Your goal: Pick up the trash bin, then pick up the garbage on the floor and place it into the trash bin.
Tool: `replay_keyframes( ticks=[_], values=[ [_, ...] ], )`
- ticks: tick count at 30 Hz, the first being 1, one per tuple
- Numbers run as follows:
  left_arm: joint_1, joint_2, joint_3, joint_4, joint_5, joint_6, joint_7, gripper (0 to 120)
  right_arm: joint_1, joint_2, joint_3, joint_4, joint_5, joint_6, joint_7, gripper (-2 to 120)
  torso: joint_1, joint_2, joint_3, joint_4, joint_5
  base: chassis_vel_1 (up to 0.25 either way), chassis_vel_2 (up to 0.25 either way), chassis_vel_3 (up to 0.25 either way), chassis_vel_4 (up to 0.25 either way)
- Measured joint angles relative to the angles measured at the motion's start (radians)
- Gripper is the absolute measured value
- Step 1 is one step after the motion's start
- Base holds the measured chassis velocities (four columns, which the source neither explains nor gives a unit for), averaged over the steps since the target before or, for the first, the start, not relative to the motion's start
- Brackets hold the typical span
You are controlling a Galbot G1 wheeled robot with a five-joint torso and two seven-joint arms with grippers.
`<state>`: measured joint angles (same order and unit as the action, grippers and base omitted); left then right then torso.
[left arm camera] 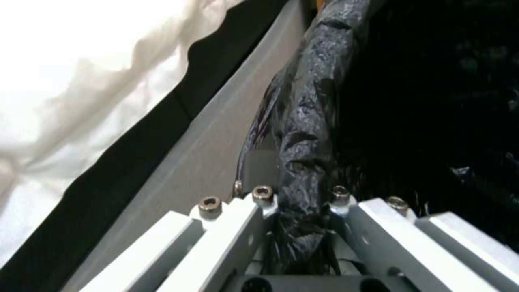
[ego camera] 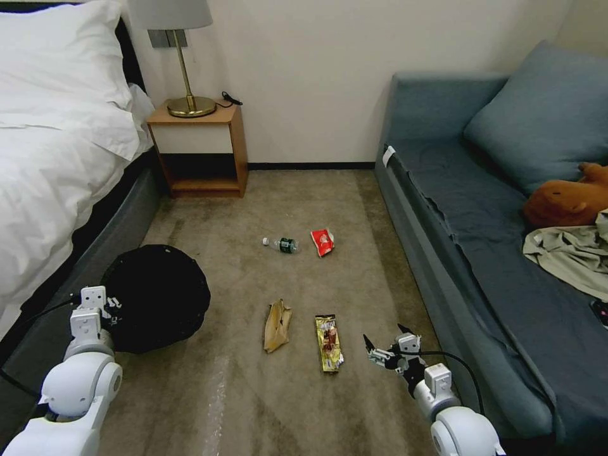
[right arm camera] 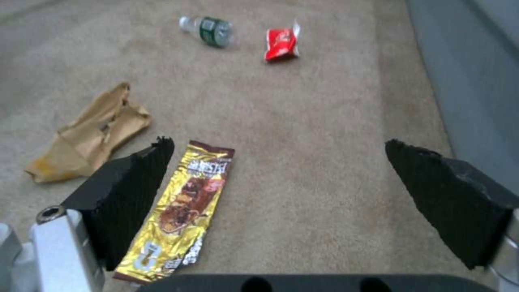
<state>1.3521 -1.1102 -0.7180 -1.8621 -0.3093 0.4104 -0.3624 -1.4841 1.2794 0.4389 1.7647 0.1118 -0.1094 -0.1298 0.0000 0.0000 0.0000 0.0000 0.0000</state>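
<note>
Right claw point(ego camera: 380, 345): low over the carpet point(ego camera: 266, 405) near the sofa, jaws spread wide, nothing between them; the wrist view shows its two black pads point(right arm camera: 135, 190) well apart above the carpet.
Left claw point(ego camera: 114, 308): at the near rim of the trash bin point(ego camera: 158, 294); in the wrist view the fingers point(left arm camera: 346, 205) close from both sides on the folded edge of the black plastic bag point(left arm camera: 308, 121).
Gold-brown wrapper point(ego camera: 329, 342): flat on the carpet, just left of the right claw; in the wrist view it lies beside the left pad.
Crumpled tan scrap point(ego camera: 277, 325): on the carpet, left of the wrapper, a gap between them.
Trash bin: beside the bed point(ego camera: 50, 158), its mouth open and dark; whether it rests on the floor or is lifted cannot be told.
Clear bottle with green label point(ego camera: 283, 244): on its side, farther out on the carpet.
Red snack packet point(ego camera: 323, 241): just right of the bottle, apart from it.
Nightstand point(ego camera: 202, 149): against the far wall, a brass lamp point(ego camera: 189, 76) on top.
Sofa point(ego camera: 481, 240): blue, along the right side.
</note>
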Motion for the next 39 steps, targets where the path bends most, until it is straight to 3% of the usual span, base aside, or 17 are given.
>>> replay_keyframes(
  ticks=[14,17,24,39],
  values=[
    [0.001,-0.013,-0.003,0.020,0.005,-0.006,0.001,2,0.040,-0.023,-0.054,-0.041,-0.004,-0.001,-0.006,100,0.000,0.000,0.000,0.0000,0.0000,-0.093,0.091,0.089,-0.093],
    [-0.018,-0.006,0.013,0.054,0.002,-0.006,0.003,2,0.081,-0.045,-0.095,-0.081,0.000,-0.006,-0.009,100,0.000,0.000,0.000,0.0000,-0.0001,-0.035,0.046,0.041,-0.042],
    [-0.018,-0.010,0.015,0.064,-0.001,-0.006,0.003,2,0.159,-0.070,-0.165,-0.145,0.027,-0.020,-0.006,100,0.000,0.000,0.000,0.0001,0.0001,-0.030,0.029,0.031,-0.028],
    [0.059,-0.082,-0.021,0.024,0.056,-0.066,0.030,2,0.443,-0.163,-0.415,-0.360,0.121,-0.040,-0.006,100,0.000,0.000,0.000,0.0002,0.0001,-0.018,0.023,0.020,-0.016]
  ],
)
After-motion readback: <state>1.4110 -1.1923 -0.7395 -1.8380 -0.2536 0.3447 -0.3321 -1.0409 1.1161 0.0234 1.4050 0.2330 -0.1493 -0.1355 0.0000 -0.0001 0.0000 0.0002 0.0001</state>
